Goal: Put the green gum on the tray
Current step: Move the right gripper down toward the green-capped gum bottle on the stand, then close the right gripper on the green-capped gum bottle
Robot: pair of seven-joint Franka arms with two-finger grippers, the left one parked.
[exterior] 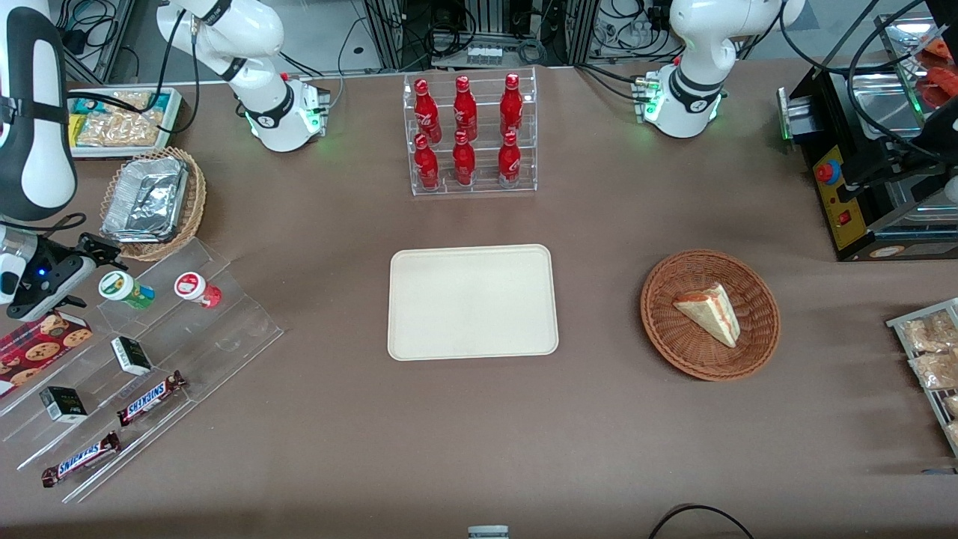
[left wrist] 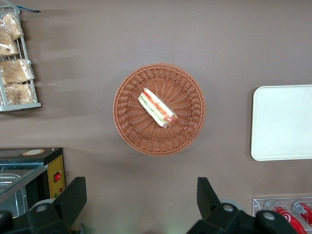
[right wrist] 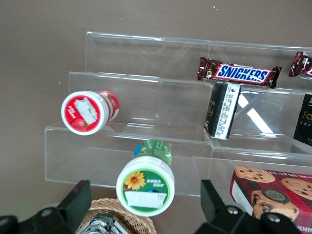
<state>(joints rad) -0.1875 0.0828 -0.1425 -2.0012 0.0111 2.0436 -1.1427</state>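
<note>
Green gum (right wrist: 146,187) upright on acrylic step, lid up, below spread fingers of hand (right wrist: 146,214).

Legible markings:

- "SNICKERS": blue lettering on a white field, printed on the brown wrapper of the Snickers bar (right wrist: 239,73) lying on an upper step of the clear acrylic display stand (right wrist: 146,92).
- "SNICKERS": the same brand on two bars in the front view, both Snickers bars on the same step (exterior: 81,458), nearest the front camera.
- Partial lettering "Fa": on the black box (right wrist: 303,119) at the frame edge; the remainder is cut off.

The green gum (right wrist: 146,185) lid label carries a sunflower image and small print that cannot be read. The barcode panel on the small black carton (right wrist: 222,110) is likewise unreadable.
</note>
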